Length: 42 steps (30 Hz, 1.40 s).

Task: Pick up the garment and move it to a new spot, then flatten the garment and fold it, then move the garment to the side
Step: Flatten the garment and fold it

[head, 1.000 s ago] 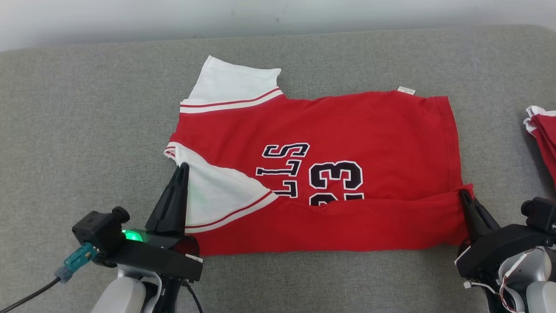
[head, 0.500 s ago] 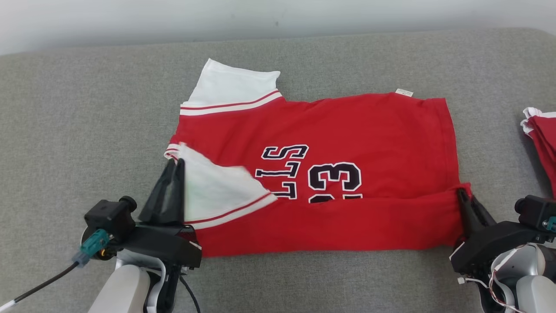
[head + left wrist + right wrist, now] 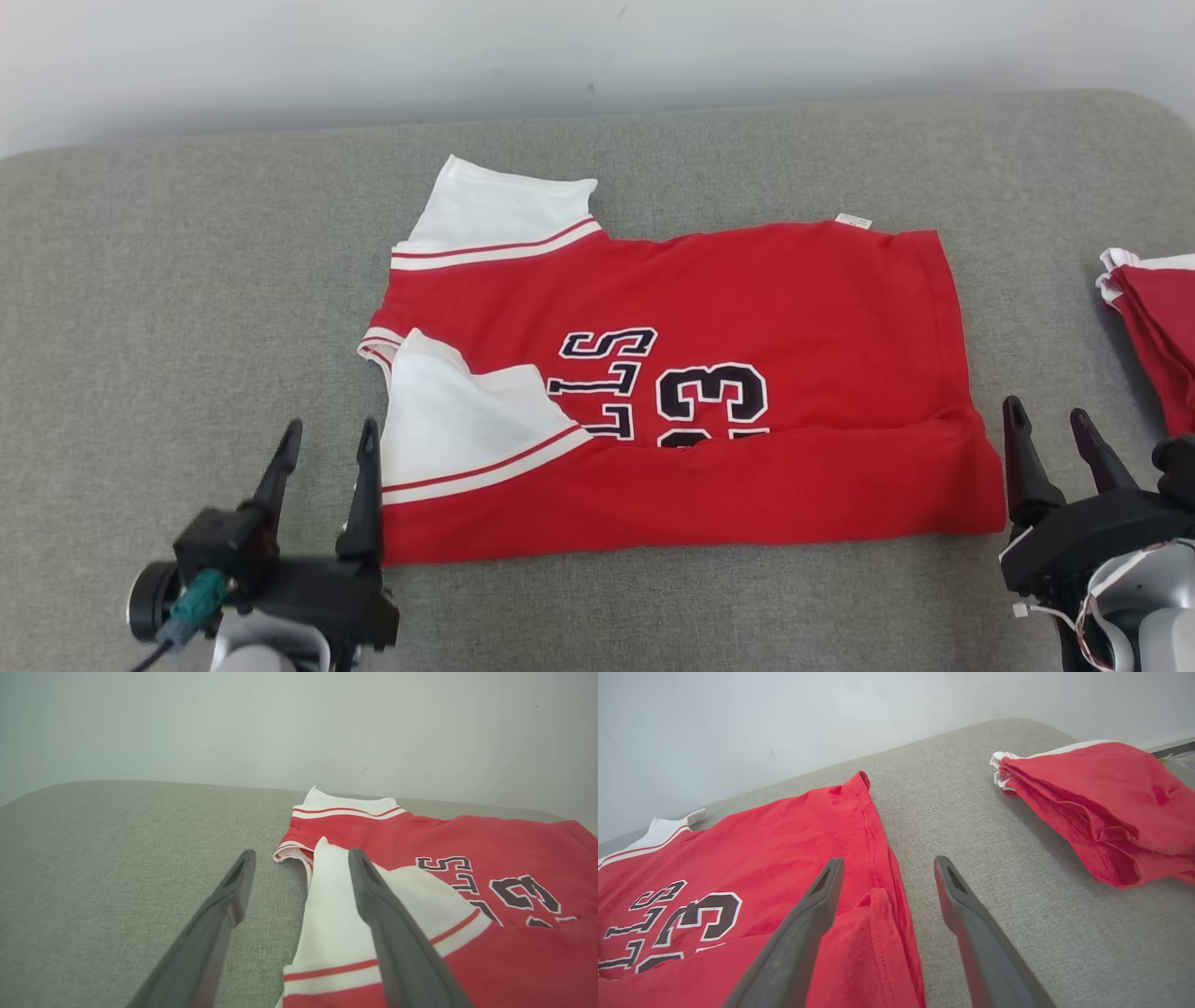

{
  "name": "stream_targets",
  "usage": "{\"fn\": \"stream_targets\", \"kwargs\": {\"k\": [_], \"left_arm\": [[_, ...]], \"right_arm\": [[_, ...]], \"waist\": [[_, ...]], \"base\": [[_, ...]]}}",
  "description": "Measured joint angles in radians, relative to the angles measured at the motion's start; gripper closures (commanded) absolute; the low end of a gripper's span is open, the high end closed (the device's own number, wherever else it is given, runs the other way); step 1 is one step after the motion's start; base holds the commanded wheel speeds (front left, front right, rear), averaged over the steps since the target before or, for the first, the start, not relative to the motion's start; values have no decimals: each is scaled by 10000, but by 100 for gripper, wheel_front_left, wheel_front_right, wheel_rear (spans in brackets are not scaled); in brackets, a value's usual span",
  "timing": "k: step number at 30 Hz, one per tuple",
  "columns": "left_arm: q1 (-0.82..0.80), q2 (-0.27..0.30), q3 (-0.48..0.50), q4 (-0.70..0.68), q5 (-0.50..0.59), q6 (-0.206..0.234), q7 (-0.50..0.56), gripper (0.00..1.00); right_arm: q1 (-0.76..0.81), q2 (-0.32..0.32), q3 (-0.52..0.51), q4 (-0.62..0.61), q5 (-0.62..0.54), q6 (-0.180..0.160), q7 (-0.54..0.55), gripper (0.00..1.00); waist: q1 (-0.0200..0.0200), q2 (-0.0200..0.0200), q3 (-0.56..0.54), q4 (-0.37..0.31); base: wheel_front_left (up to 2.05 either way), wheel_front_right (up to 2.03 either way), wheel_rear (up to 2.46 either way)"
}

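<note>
Fold step, by my reading: the garment (image 3: 747, 308) lies mid table (image 3: 140, 280), near strip turned over, left tool (image 3: 331, 427) and right tool (image 3: 1045, 409) gaping empty beside its near corners; next likely needs a fresh grip.

red/white jersey (image 3: 747, 308) | flat mid-table | near edge folded over

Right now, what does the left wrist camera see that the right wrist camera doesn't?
Left wrist view: the near white sleeve, folded over onto the red jersey, and the striped neck edge. Right wrist view: a pile of red clothes lying apart from it. Both: the red jersey with its number 23, the grey surface and the pale wall.
</note>
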Motion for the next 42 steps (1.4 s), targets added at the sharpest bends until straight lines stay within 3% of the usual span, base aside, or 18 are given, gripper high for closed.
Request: {"fn": "stream_targets", "kwargs": {"k": [11,36,37,38,39,40,41,42], "left_arm": [[1149,217,-284,389,744,360,0,0],[246,-109,-825,1753,802,704,1147,0],[213,-127,-834,1781,777,702,1149,10],[182,-140,-844,1818,759,685,1162,40],[129,-148,-859,1856,734,619,1181,66],[74,-157,-892,1887,727,610,1204,89],[26,-184,-947,1916,717,558,1243,100],[-4,-215,-1011,1956,700,487,1298,100]], "right_arm": [[860,236,-4,-510,-476,0,-23,0],[130,316,13,1726,-1492,0,859,0],[60,311,36,1801,-1490,0,863,0],[2,307,54,1873,-1488,0,867,0],[-52,299,84,1929,-1488,-2,872,16],[-106,284,119,1992,-1486,-25,932,60],[-138,276,134,2023,-1482,-31,947,100],[-160,267,157,2040,-1476,-31,945,100]], "waist": [[-1,0,-182,-45],[0,-2,514,2],[-1,-2,546,13],[-1,-2,572,27],[-1,-3,591,45],[-1,-3,605,64],[-2,-4,614,85],[-1,-3,615,107]], "base": [[0,0,0],[0,0,0],[0,0,0],[0,0,0],[0,0,0],[0,0,0],[0,0,0],[0,0,0]]}}
